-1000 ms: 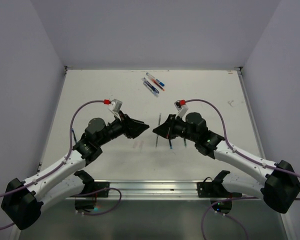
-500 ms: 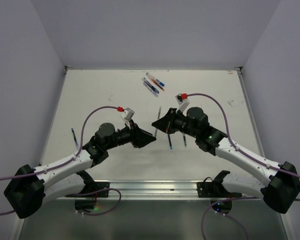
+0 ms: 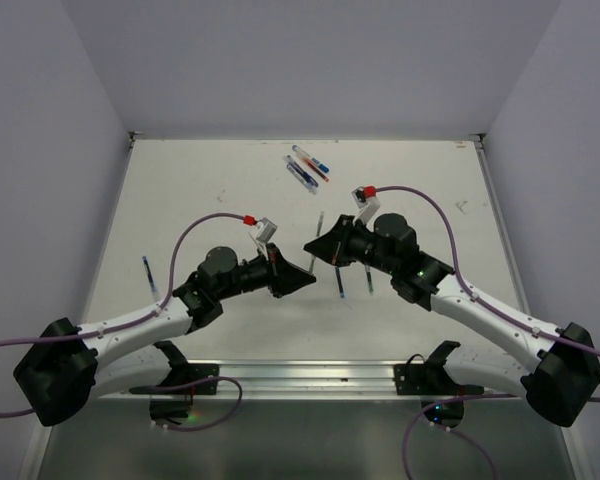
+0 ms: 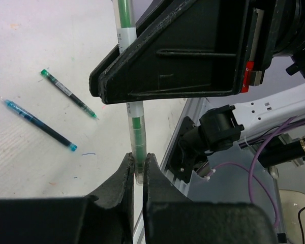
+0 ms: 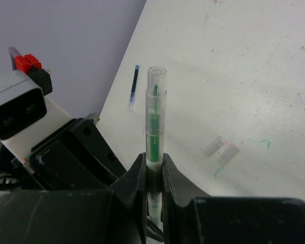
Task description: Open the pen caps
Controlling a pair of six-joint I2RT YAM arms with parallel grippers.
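Now the left hand (image 4: 138,161) is pinched narrow on the lower end of the held pen (image 4: 135,127), a clear barrel with green ink. A second ago the hand stood about half open and just to the left of the held pen, and it has since moved a little and closed on the pen. The right hand is clamped tight on the held pen at mid-barrel, as it was a second ago. So both hands now grip one pen at different places along it. I judge this to be the set-up for pulling a cap off, and the pull itself is not yet made. Which end bears the cap is unsure. The free end beyond the right hand is a clear tube (image 5: 156,76) that looks like one, while the end in the left hand shows as a clear tip between its fingers (image 4: 123,178).

No box, cup or tray shows anywhere, so nothing sits in a container and the other pens lie loose on the tabletop (image 3: 200,180). Just right of the held pen lie a green pen (image 4: 68,95) and a teal pen (image 4: 38,124). Far beyond it is a cluster of pens (image 3: 306,168) with blue and red ends, and well left of it a single blue pen (image 3: 148,272). Near the held pen rest two short clear pieces (image 5: 221,148), too small to tell whether they are caps.
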